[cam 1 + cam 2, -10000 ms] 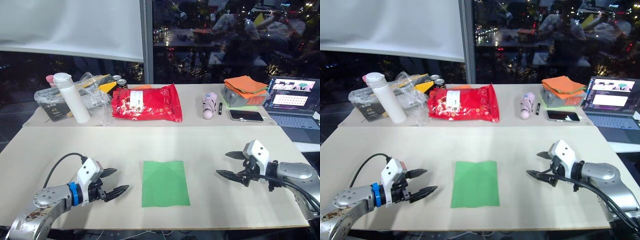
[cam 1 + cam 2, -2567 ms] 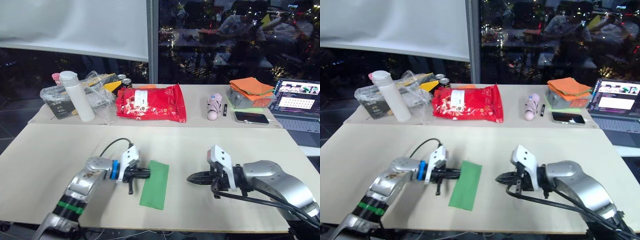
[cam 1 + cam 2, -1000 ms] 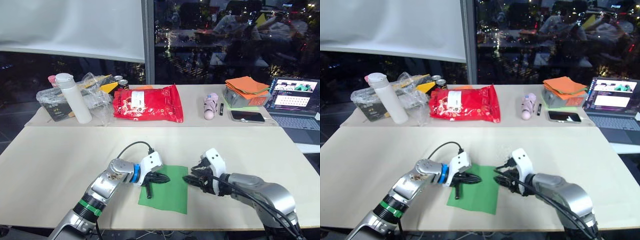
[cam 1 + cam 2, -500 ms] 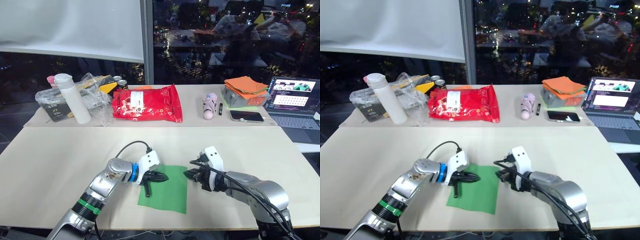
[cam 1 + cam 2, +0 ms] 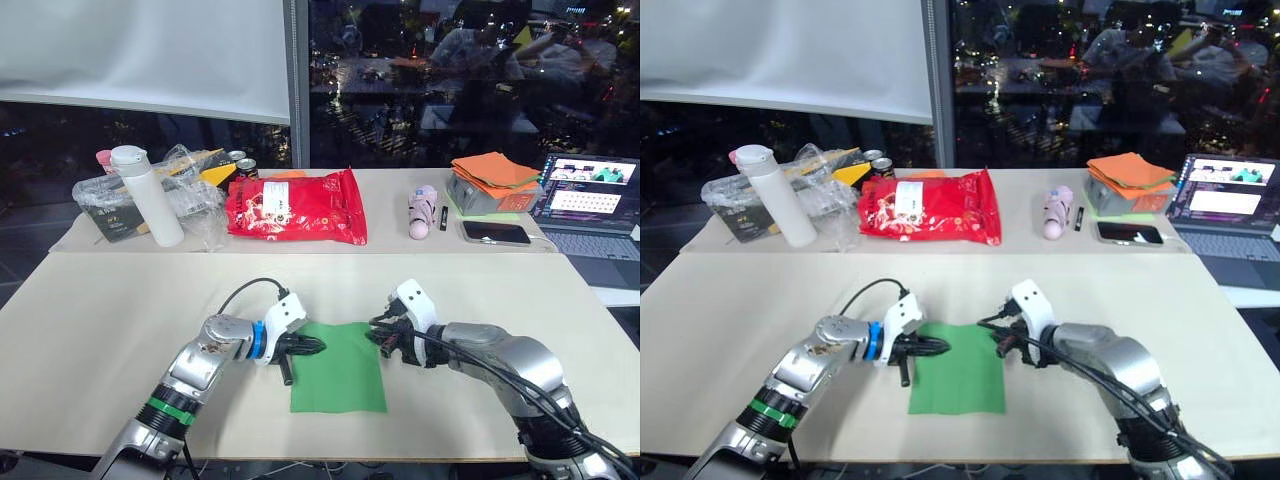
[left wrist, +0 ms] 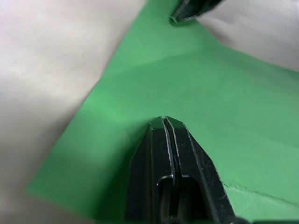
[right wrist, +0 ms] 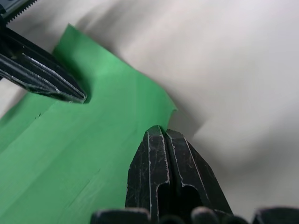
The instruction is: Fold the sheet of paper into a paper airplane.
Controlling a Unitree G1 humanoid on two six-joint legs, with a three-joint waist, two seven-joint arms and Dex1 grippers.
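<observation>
The sheet of paper [image 5: 338, 370] is bright green and lies flat on the beige table [image 5: 120, 310], with faint creases across it. No paper airplane is in view. My left gripper [image 5: 316, 346] is shut, its tips resting on top of the sheet near the far left edge [image 6: 163, 120]. My right gripper [image 5: 372, 337] is shut at the sheet's far right corner. In the right wrist view its tips [image 7: 160, 129] pinch the paper's edge, and the corner [image 7: 169, 108] curls up slightly. The two grippers point toward each other across the sheet's far edge.
At the back of the table stand a white bottle [image 5: 148, 195], a plastic-wrapped box [image 5: 110, 205], a red bag [image 5: 296, 206], a pink object [image 5: 420, 212], an orange paper stack [image 5: 490, 170], a phone [image 5: 495, 232] and a laptop [image 5: 590, 195].
My right gripper has shut on the sheet's far right corner; a second ago it stood open beside it. The sheet now lies squarer, and my left gripper sits nearer its left edge.
</observation>
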